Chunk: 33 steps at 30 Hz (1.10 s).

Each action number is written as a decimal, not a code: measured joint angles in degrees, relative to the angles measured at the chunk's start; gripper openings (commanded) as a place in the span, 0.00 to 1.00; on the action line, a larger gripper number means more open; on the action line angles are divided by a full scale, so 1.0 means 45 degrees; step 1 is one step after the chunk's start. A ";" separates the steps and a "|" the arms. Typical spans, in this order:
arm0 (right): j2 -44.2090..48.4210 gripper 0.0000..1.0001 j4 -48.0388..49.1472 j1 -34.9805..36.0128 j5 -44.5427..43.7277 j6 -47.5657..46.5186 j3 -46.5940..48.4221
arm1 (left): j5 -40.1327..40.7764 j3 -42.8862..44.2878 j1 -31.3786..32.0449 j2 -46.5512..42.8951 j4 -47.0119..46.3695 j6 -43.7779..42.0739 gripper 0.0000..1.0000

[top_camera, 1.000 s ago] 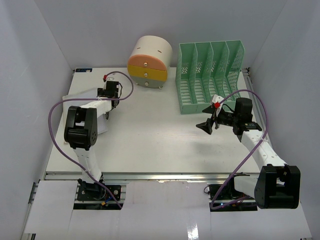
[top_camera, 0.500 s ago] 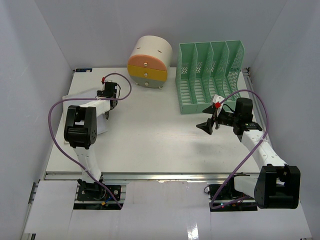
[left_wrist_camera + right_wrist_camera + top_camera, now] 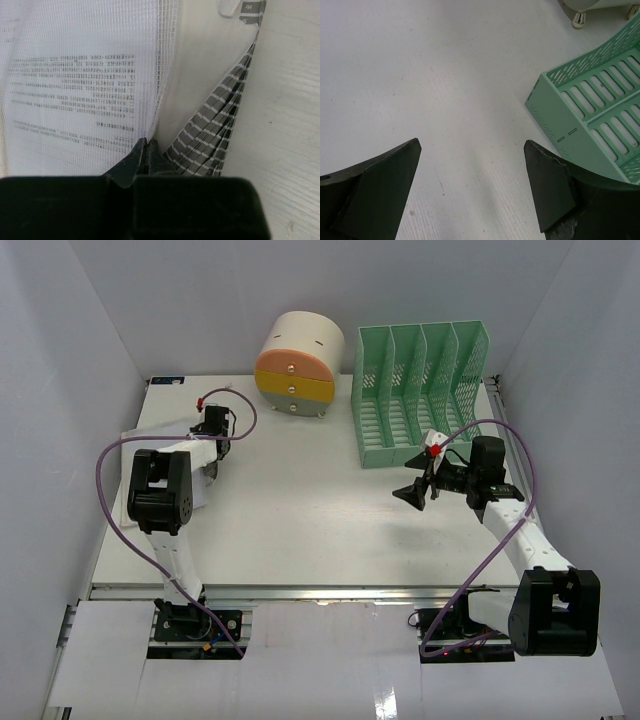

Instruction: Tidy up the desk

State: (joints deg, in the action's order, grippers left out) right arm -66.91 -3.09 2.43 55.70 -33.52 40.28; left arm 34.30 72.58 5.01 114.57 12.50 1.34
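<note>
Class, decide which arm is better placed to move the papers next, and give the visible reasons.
Left. The left gripper is pinched shut on the edge of the papers. The right gripper hangs open over bare desk beside the green file rack, well away from them.

The bench (image 3: 300, 510) is plain white, and the file rack (image 3: 420, 390) on it is mint green with slotted walls. Left of the rack, the round drawer unit (image 3: 297, 365) is cream on top, with a salmon-orange drawer over a yellow one (its little feet pale and shiny). Farther left of the rack, the mesh pouch (image 3: 85, 75) is white with a fine square weave over rows of grey print, the striped sheet (image 3: 215, 135) is dark grey with thin white lines, and the left end effector (image 3: 146, 150) and right end effector (image 3: 471, 150) are black, with purple cables (image 3: 505, 540).
</note>
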 measured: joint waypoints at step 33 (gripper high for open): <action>-0.1083 0.90 0.4333 0.2803 0.0742 0.6017 -0.0171 | -1.4729 -0.3740 0.0522 -1.0762 0.0606 0.3859 0.00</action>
State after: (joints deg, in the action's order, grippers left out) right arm -71.79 16.41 15.05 59.04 -6.44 39.51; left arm -31.98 55.75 7.35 66.14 15.23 18.70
